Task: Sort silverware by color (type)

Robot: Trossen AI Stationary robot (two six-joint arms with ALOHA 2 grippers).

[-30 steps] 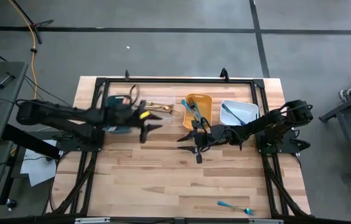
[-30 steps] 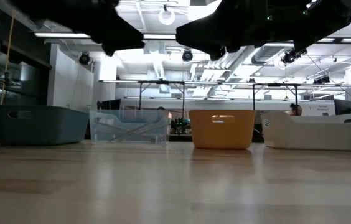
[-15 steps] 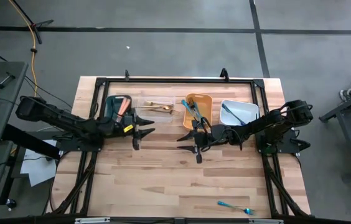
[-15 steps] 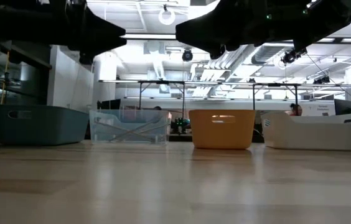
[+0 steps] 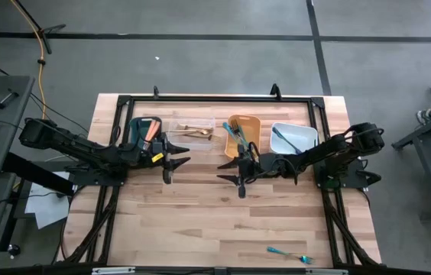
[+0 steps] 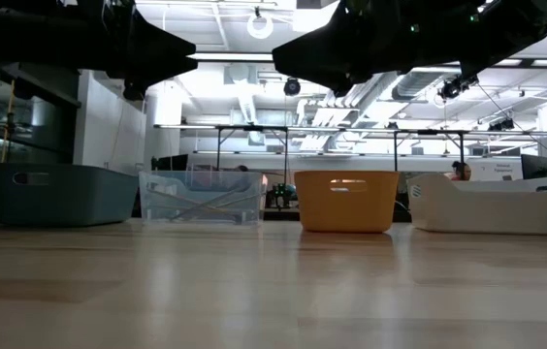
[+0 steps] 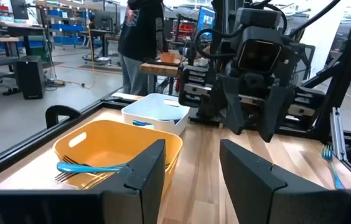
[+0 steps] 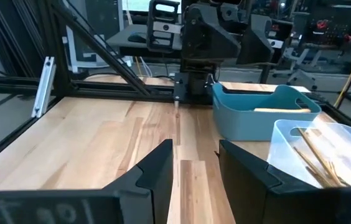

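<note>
My left gripper (image 5: 177, 162) (image 7: 194, 180) stands open above the bare wood, just nearer than the teal bin (image 5: 144, 131) and the clear bin (image 5: 192, 131). It points toward the table's right and holds nothing. My right gripper (image 5: 231, 174) (image 8: 195, 168) faces it, open and holding nothing, just nearer than the orange bin (image 5: 244, 131). The silverware lies in the bins: two salmon pieces (image 5: 151, 131), gold pieces (image 8: 315, 152) and teal forks (image 7: 91, 167). Another teal fork (image 5: 288, 253) lies flat near the table's front edge.
A white bin (image 5: 293, 137) at the far right holds a teal piece (image 5: 283, 139). All four bins stand in a row along the far side. A black frame (image 5: 215, 98) rims the table. Bare wood lies between the grippers and the near edge. A person stands in the room beyond.
My left gripper has drawn back a little from over the teal and clear bins toward the table's near edge and tipped from slanting down to level. It has stood still for the last half second. Its fingers stay apart.
</note>
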